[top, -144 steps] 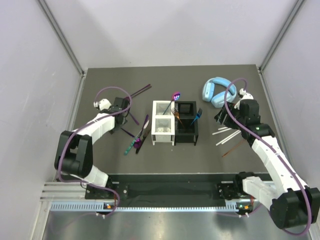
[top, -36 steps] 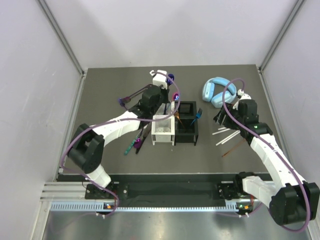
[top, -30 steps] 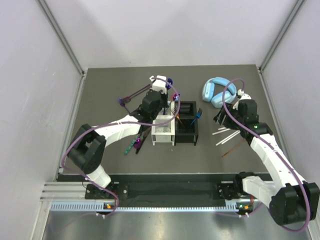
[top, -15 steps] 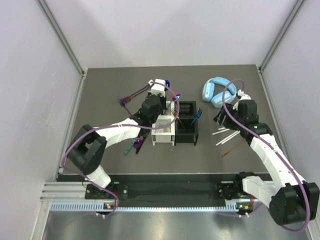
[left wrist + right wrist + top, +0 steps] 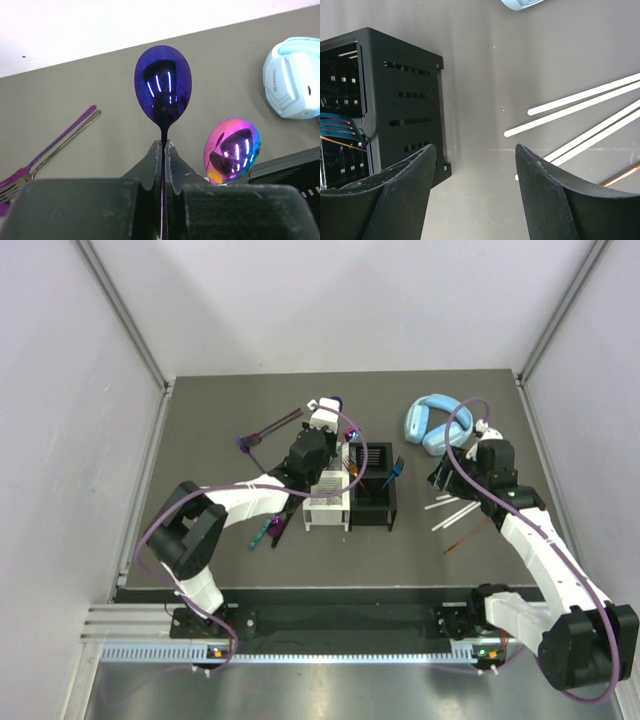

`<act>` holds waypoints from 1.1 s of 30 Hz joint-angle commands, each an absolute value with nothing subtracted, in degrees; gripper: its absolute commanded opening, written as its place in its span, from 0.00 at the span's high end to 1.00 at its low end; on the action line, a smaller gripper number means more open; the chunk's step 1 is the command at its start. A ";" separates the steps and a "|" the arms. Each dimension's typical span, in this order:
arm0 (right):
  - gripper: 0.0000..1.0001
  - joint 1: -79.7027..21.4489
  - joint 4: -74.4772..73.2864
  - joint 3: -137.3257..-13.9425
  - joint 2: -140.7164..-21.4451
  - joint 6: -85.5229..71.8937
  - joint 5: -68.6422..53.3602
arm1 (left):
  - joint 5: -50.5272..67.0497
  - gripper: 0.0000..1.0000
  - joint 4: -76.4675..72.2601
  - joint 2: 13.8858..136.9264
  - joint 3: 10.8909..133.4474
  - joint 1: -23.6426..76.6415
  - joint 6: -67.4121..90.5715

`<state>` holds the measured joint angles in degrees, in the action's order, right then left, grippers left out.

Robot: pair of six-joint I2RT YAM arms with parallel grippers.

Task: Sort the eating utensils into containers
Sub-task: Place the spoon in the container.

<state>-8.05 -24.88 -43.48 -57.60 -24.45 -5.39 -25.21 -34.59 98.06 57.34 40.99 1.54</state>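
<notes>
Left gripper (image 5: 163, 148) is clamped tight on the neck of the blue spoon (image 5: 162, 90), bowl pointing up and away. Since half a second ago it has edged right and farther out, over the far end of the white caddy (image 5: 325, 503). Nearly five seconds back, that arm was way out left. The spoon's bowl is mirror-glossy and oval; its handle is buried between the black fingers. A second spoon (image 5: 232, 150), pink to teal, stands just right of it, stem cut off below. Two slim forks, one purple and one silvery, lie far left on the matte grey table (image 5: 220, 410). Right gripper (image 5: 474, 150) hasn't budged. It hangs spread and empty between the slotted black caddy (image 5: 405, 100) and the flat white sticks (image 5: 580, 100).
</notes>
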 commanded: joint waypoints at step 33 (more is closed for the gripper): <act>0.35 -7.47 -23.12 -42.98 -57.57 -23.64 -5.54 | -29.52 0.63 -26.63 87.72 52.47 44.65 8.17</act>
<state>-8.05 -24.88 -43.48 -57.93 -24.40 -5.67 -26.50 -25.78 89.30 50.43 44.36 6.70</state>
